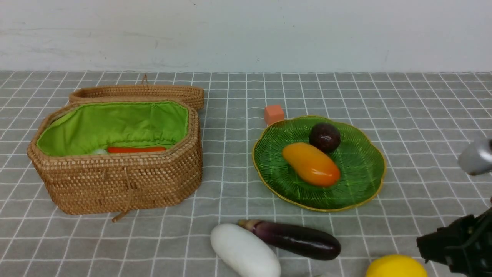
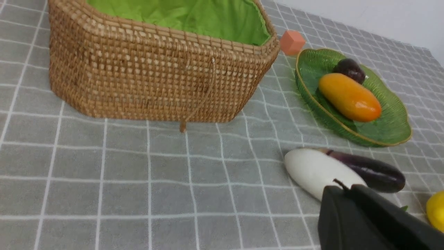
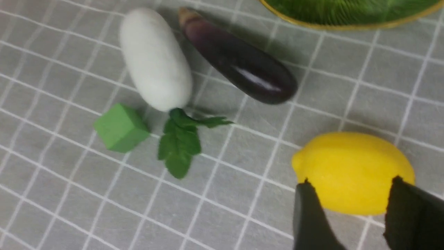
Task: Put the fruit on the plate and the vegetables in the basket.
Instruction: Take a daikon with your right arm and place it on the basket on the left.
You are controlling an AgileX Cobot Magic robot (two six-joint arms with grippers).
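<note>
Lining up on the lemon (image 3: 352, 166) w/ my right hand (image 3: 350, 182): fingers spread, still well above it, not pinching yet as far as I can tell. The lemon sits on the worktop (image 1: 423, 115) at the near edge, right of the eggplant (image 1: 296, 240) and apart from the plate (image 1: 357, 177).

Doing it well, imo: straddle the fat middle, across the short way, not the pointed ends. It's glossy & round, so a high or off-centre pinch could squirt it out. Close gently, lift straight up, clear the gold rim, then set it low on the bare green patch at the plate's near-right side, away from the mango (image 1: 311, 164) & dark round fruit (image 1: 324, 137) lying there side by side. Drop it from height and it'll prob roll.

My left hand (image 2: 343, 189) is pressed together, holding nothing, hanging near the white radish (image 1: 244, 250). Radish & eggplant lie side by side; both are for the basket (image 1: 115, 184), where the red chili (image 1: 136, 149) already lies.

Surface: grey cloth w/ white grid, flat, soft-looking, so not much slide. Plain pale wall (image 1: 246, 30) behind. Path from lemon to plate looks free; the eggplant is the closest thing to mind. Green cube (image 3: 120, 127) & leaf (image 3: 180, 142) sit by the radish's near end, and an orange-pink cube (image 1: 274, 114) sits just beside the plate's far rim, none of them in the way.
</note>
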